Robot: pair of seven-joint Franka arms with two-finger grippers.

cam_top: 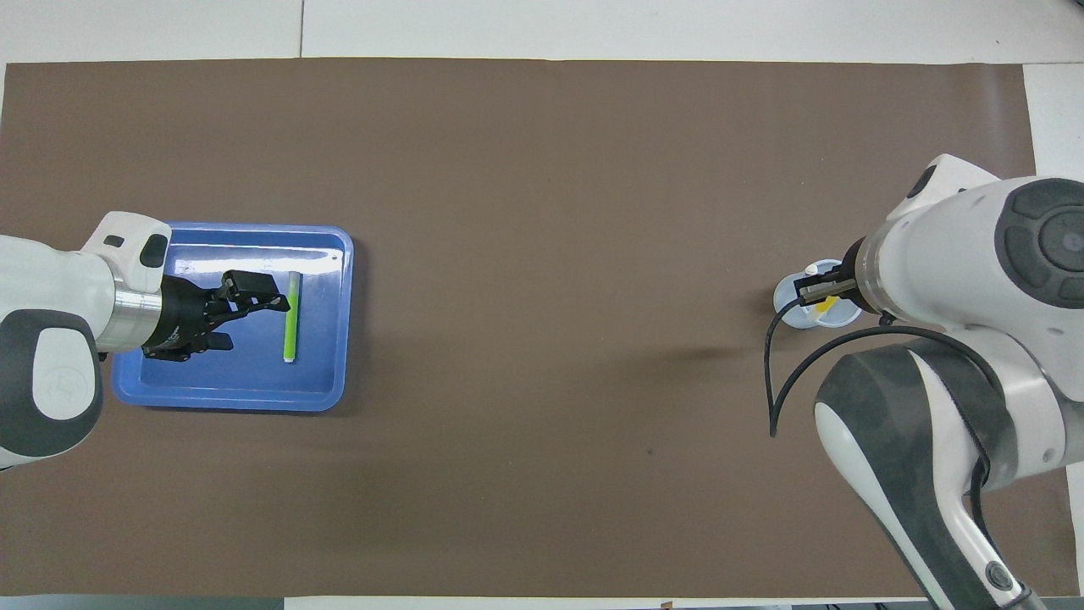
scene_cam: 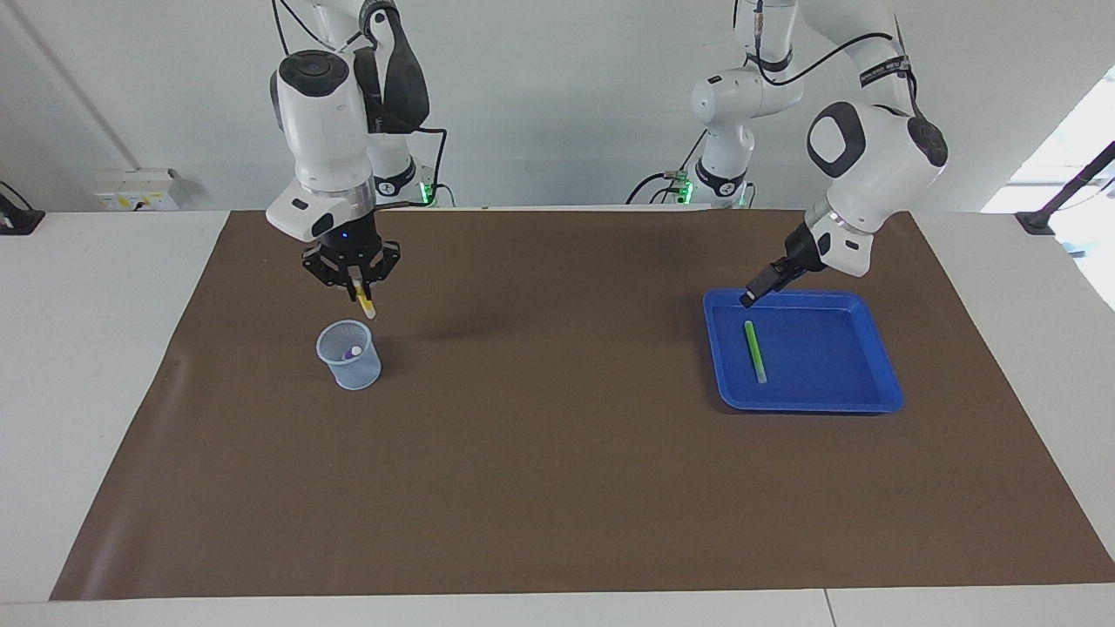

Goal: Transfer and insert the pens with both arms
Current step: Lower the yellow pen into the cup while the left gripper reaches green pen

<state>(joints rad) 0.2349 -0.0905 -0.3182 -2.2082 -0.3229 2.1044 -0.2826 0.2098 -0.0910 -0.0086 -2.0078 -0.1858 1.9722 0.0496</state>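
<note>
Small see-through blue plastic cup (scene_cam: 348, 353) sits just under right pincer (scene_cam: 360, 294), which grips yellow marker pen (scene_cam: 365, 304) tip-down. Left pincer (scene_cam: 760, 287) wide over blue tray (scene_cam: 871, 396).

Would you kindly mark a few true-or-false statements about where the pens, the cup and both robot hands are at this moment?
1. The slim green marker pen lies in the shallow blue plastic tray. True.
2. The right hand is empty. False: it is shut on the slim yellow marker pen.
3. That pen hangs over the small translucent blue cup. True.
4. The cup is empty. False: a purple pen's end shows inside.
5. The left hand grips the green pen. False: it is open over the tray.
</note>
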